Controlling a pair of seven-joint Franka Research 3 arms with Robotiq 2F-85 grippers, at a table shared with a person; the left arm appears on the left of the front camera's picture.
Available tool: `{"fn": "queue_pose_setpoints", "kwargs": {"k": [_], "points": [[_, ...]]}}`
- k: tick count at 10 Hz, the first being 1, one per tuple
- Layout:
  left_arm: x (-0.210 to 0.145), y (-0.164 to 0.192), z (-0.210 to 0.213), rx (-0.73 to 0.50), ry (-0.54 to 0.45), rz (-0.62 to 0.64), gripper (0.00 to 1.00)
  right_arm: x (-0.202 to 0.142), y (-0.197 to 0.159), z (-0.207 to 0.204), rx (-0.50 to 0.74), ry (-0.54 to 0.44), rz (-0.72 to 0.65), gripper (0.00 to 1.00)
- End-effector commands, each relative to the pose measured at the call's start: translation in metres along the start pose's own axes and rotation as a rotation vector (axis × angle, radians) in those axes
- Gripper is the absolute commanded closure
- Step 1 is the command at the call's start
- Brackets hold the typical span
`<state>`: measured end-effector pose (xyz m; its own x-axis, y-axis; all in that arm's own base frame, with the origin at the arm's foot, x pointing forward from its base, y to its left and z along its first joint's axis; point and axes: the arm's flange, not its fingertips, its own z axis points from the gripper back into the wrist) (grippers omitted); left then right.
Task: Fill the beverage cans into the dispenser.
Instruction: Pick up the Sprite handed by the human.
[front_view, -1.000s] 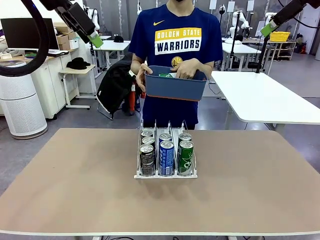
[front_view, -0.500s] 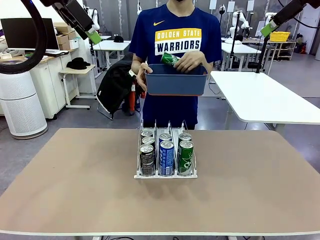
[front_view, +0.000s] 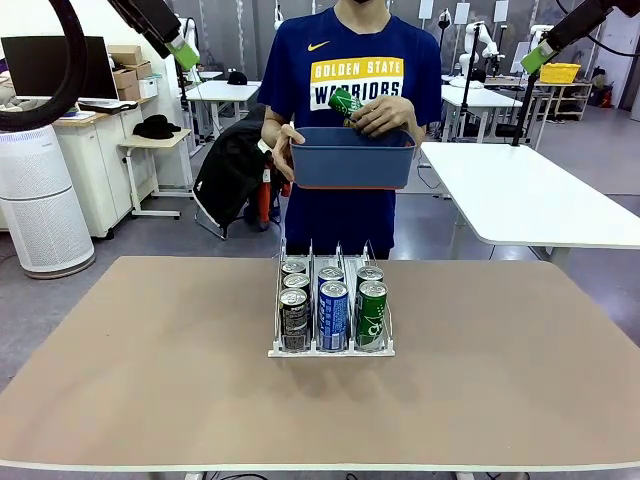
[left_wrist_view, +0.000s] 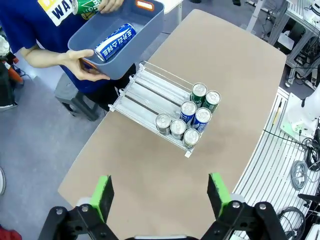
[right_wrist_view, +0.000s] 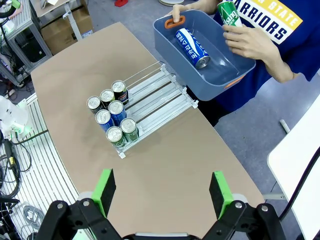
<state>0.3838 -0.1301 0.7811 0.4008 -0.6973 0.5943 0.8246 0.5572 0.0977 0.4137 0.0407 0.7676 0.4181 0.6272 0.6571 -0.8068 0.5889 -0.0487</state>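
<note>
Green can (front_view: 345, 102) was newly lifted from the far tub (front_view: 352, 165) by a person's hand (front_view: 385, 115), likely bound for the dispenser (front_view: 330, 351); left gripper (left_wrist_view: 161, 195) and right gripper (right_wrist_view: 162, 192) hung released, empty.

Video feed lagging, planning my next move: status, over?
Left hand open, empty, high. Right hand same. Dispenser holds seven cans, lane backs free. Person holds green can over blue tub.

— From where is the counter (front_view: 150, 390) seen?
— From its near edge, faced toward twelve o'clock; from high above, far off, by both wrist cameras.
— What is shared?
— The dispenser (front_view: 330, 352), seen in all three.
</note>
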Motion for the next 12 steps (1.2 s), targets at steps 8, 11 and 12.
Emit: {"fn": "queue_pose_setpoints", "kwargs": {"k": [8, 11, 12], "points": [[0.011, -0.002, 0.016, 0.069, -0.003, -0.052, 0.00, -0.001, 0.001, 0.000, -0.001, 0.008, -0.006, 0.00], [0.017, -0.009, 0.026, 0.100, -0.001, -0.075, 0.00, -0.001, 0.001, 0.000, -0.001, 0.008, -0.006, 0.00], [0.017, -0.007, 0.027, 0.101, -0.003, -0.080, 0.00, -0.001, 0.001, 0.000, -0.001, 0.008, -0.006, 0.00]]}}
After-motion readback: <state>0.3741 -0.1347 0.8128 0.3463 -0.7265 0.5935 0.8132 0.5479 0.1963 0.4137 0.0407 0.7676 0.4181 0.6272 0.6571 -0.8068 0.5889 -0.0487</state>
